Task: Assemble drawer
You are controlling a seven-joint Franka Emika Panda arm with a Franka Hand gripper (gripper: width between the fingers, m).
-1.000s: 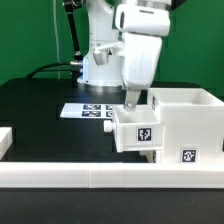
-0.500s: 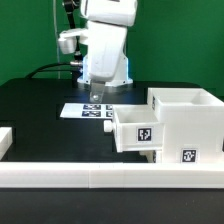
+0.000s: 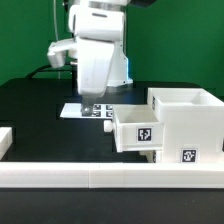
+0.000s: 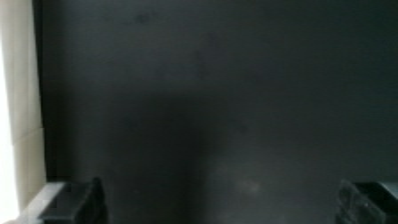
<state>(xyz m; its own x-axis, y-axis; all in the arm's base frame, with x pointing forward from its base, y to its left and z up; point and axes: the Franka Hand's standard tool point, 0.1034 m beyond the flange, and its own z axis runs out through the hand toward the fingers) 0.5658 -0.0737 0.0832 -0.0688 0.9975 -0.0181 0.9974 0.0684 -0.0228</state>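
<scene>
Green curtain backed the scene, and a black table [image 3: 35, 100] filled most of the exterior view, edged at the front by a long white rail [image 3: 100, 178]. On that view's right stood the tall white box casing [image 3: 190, 125], open at the top and showing nothing inside from this angle. A small tray [image 3: 135, 125] stuck out of the casing's side toward the view's left, partly pushed in, its tagged front still proud of the casing; its hollow also looked bare. A second white piece [image 3: 5, 140] was just visible at the left edge, too cropped to identify. Behind lay the marker board [image 3: 85, 111] flat on the table. A second earlier the arm had been down at the tray; half a second later it had lifted clear, and now it had swung further left, so the gripper [image 3: 86, 106] hung over bare table in front of the marker board, well apart from the tray. It held nothing, and in the wrist view its fingertips [image 4: 71, 200] stood wide apart over bare dark table. That suggested the tray had been let go and another part would come next.
</scene>
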